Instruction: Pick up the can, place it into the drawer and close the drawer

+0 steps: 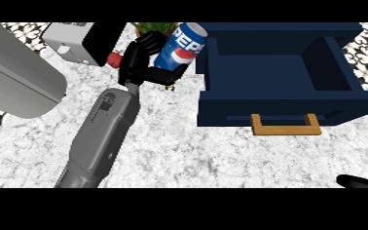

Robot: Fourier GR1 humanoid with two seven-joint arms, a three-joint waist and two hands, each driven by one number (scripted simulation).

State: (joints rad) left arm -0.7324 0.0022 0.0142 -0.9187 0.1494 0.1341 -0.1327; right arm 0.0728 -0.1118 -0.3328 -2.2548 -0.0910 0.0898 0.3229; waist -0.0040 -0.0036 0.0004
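A black fingertip of the right hand (352, 181) pokes in at the lower right corner, well apart from everything else; too little shows to tell how its fingers stand. The left forearm (101, 136) rises from the lower edge, grey and slanting up to the right, ending in the left hand (144, 61). That hand is curled round the can (179, 48), fingers wrapping its left side and thumb under its lower end. The can is blue with a white and red Pepsi mark and a silver top, tilted so its top leans up and right. It appears lifted off the marble counter (215, 161). Just right of the hand sits the open navy drawer (277, 68), its wooden handle (285, 125) facing near. Left of the hand stands a grey and black appliance (79, 41).
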